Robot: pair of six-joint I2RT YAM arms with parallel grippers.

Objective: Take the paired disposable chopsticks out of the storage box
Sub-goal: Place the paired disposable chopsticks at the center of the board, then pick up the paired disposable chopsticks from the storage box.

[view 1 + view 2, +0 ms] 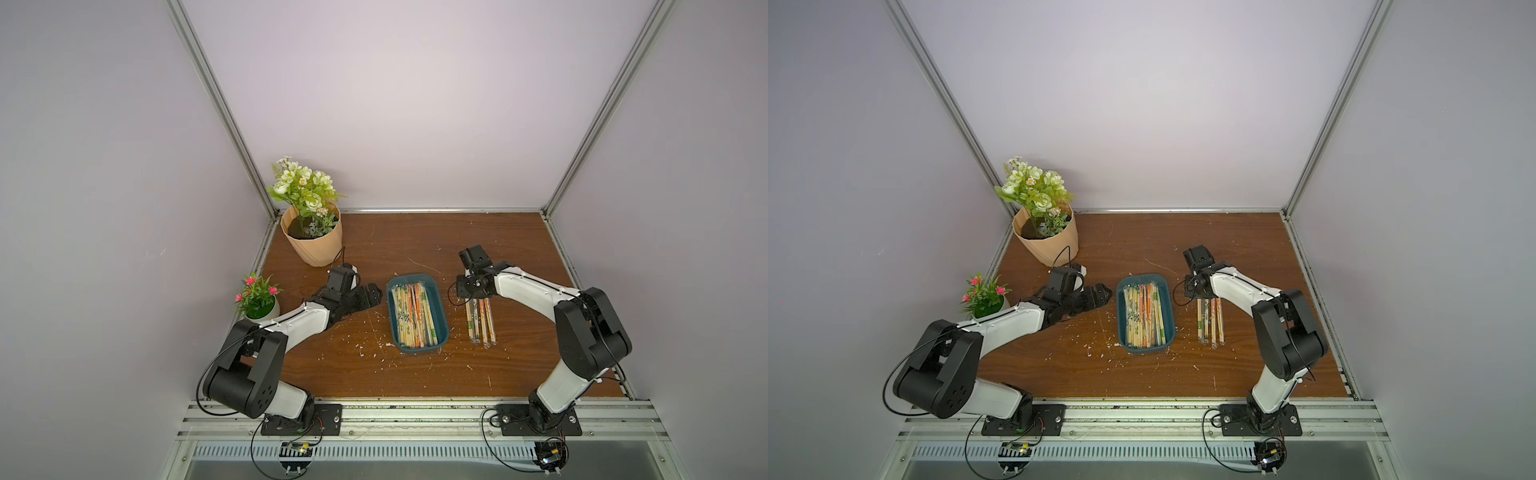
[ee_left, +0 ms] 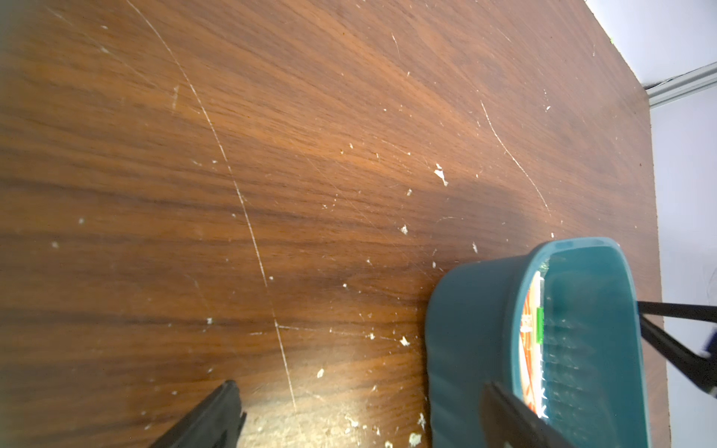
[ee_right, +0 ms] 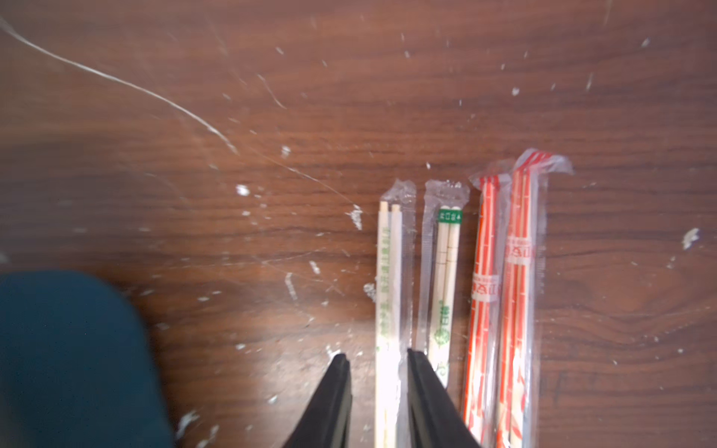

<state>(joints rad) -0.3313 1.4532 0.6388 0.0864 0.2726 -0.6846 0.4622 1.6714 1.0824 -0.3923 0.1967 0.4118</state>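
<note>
Walls [image 1: 395,104]: plain pale lilac-grey, closing three sides. Aluminium posts [image 1: 224,112] rise at both back corners. Aluminium strip [image 1: 440,210] runs along back edge of table. Table [image 1: 415,374]: dark brown wood-grain, worn. Long pale curved scratches [image 2: 248,217], scattered white flecks [image 2: 440,174]. Back left corner: ribbed peach pot [image 1: 313,245] with white and green flowers [image 1: 301,187]. Left edge, nearer front: small white pot [image 1: 262,311] with pink flowers [image 1: 255,289]. Front edge: slotted aluminium rail [image 1: 415,419], grey vent strip [image 1: 415,451] below it. Light soft, even; brighter patch on back wall.
</note>
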